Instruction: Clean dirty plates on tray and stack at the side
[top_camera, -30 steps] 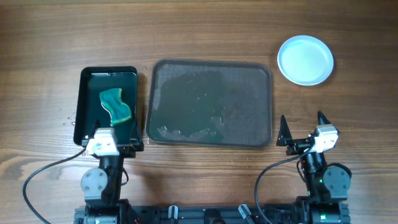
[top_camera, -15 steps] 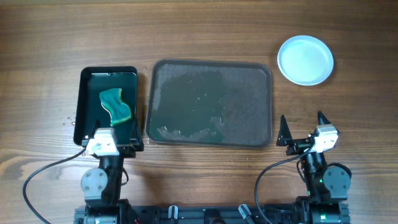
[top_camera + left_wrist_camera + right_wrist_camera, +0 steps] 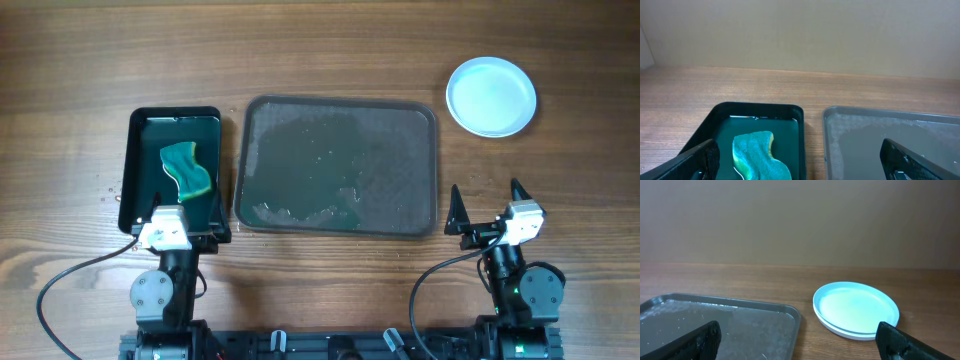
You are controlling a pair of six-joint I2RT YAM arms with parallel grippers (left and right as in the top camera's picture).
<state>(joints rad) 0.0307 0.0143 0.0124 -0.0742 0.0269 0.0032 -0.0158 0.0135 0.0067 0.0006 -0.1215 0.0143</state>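
The plates [image 3: 490, 96] sit stacked on the table [image 3: 330, 50], beside the wet tray [image 3: 336, 165]. Stiff, breakable, probably slick; I'd pinch the rim. Left gripper [image 3: 800, 162] and right gripper [image 3: 486, 200] both gape, empty

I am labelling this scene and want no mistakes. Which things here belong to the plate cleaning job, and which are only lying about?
Part of the job:
- white plates, stacked on the table, off the tray
- large grey tray, wet, no plate on it
- teal sponge
- small black tray, holding the sponge

Only lying about:
- black cables near the arm bases
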